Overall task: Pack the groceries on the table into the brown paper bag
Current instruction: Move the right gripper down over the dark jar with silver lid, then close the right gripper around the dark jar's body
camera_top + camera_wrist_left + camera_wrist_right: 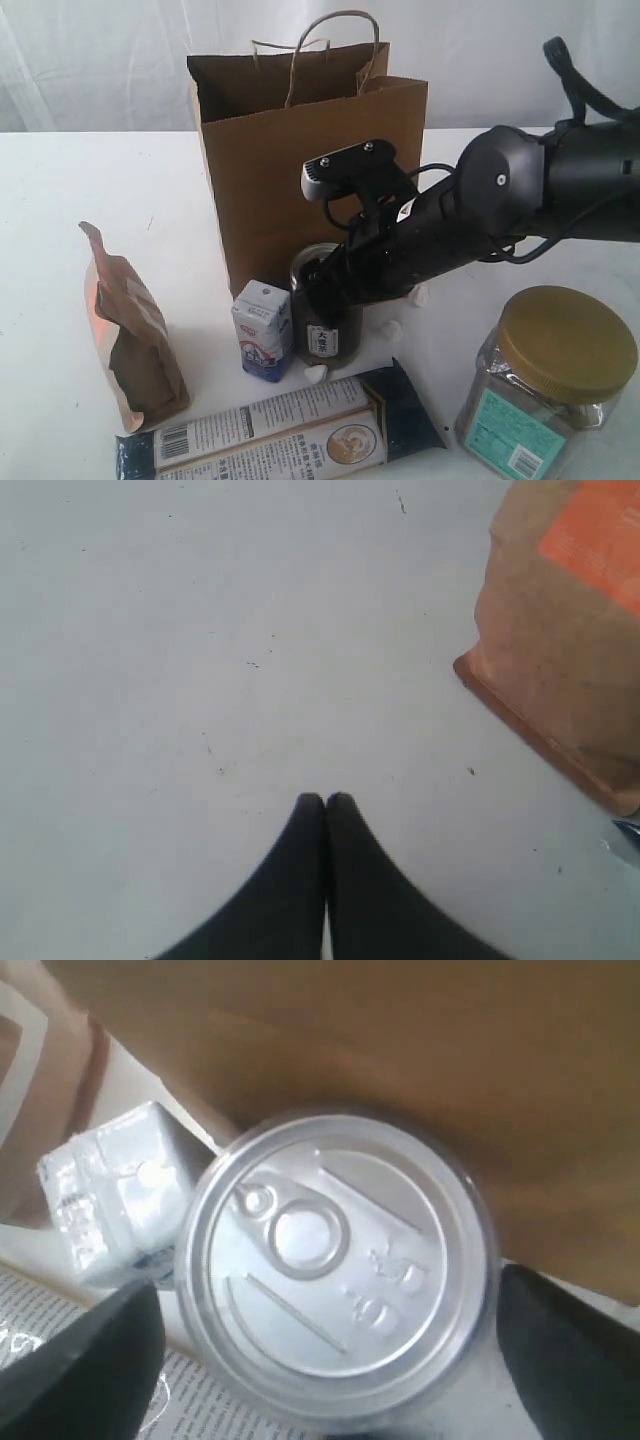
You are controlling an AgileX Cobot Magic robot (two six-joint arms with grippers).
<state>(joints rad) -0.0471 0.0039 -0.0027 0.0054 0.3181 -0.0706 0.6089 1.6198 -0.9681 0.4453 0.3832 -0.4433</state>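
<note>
1. The right gripper [335,1380] is spread wide, one black finger on each side of the dark cylindrical jar with the silver pull-tab lid [330,1270]. No clamping shows.
2. That jar stands upright on the plain white table [60,200], mid-table. It is just in front of the tall brown kraft paper bag with cord handles [300,140]. The small white-blue carton [262,330] is just beside it.
3. The jar looks rigid, with a smooth and probably slippery wall and moderate weight. The best hold is likely across the wall just under the lid rim, kept level. The finger on the carton's side has little room.
4. The left gripper [325,810] is pressed shut and empty over bare tabletop, near the crinkled brown pouch with an orange label [560,640].
5. The long blue-white packet [280,435] lies along the table's near edge. The big clear jar with a gold lid [550,380] stands toward the near right corner.
</note>
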